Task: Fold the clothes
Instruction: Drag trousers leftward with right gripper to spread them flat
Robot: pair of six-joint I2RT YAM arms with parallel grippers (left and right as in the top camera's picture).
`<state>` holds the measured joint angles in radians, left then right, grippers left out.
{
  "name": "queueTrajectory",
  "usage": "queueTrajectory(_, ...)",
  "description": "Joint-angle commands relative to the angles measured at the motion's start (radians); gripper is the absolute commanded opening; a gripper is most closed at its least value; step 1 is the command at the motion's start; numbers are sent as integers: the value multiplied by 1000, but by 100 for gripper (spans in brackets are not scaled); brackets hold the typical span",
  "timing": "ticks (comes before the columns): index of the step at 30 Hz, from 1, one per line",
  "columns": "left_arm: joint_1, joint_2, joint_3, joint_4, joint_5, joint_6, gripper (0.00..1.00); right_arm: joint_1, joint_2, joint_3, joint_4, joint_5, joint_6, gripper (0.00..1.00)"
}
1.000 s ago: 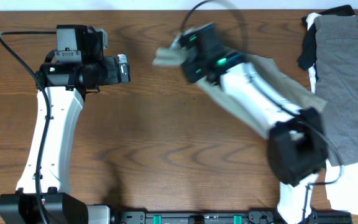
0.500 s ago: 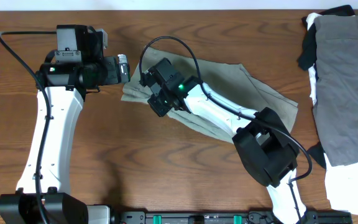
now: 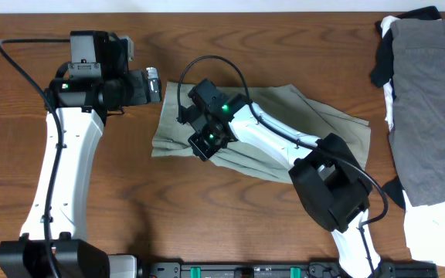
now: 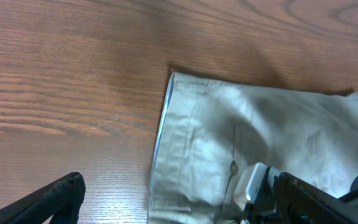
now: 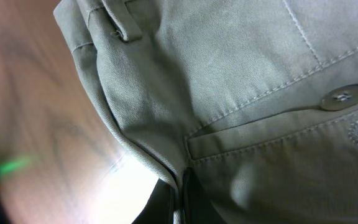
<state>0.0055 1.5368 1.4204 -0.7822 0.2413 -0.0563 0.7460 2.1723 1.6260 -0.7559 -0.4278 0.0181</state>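
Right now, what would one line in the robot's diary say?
stage: shorts lying crumpled on table | right gripper: shut on shorts | left gripper: open, empty, near shorts | other garments: piled at right

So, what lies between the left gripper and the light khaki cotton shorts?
Only bare brown wooden table between left gripper and shorts, in the overhead view.

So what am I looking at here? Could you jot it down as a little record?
table: brown wood
shorts: khaki, lying crumpled mid-table
right arm: jaws shut on the shorts
left arm: jaws open, holding nothing, near the shorts' edge
pile: grey, black and white clothes at the right edge
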Motion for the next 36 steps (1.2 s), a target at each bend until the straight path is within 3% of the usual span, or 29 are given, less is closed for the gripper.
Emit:
queueTrajectory(1,5,-1,17,-2,13,-13,98,6,-31,14,-16,-127,12,1)
queueTrajectory(9,5,-1,17,-2,13,-13,98,34,-31,14,-18,-204,11,2)
queueTrajectory(11,5,-1,17,-2,13,-13,98,33,-31,14,-19,-204,11,8)
queueTrajectory(16,5,-1,17,-2,13,-13,98,21,-32,14,-18,-244,11,49)
queueTrajectory(20,5,-1,17,-2,13,-13,98,-21,-45,16,-31,-304,11,58)
queueTrajectory(25,5,-1,17,-2,13,-13,98,-130,-95,16,-107,-303,10,58)
queueTrajectory(30,5,-1,17,-2,13,-13,98,-294,-148,16,-286,-291,-42,56)
queueTrajectory(36,5,-1,17,-2,13,-13,98,-445,-158,9,-489,-14,-61,44)
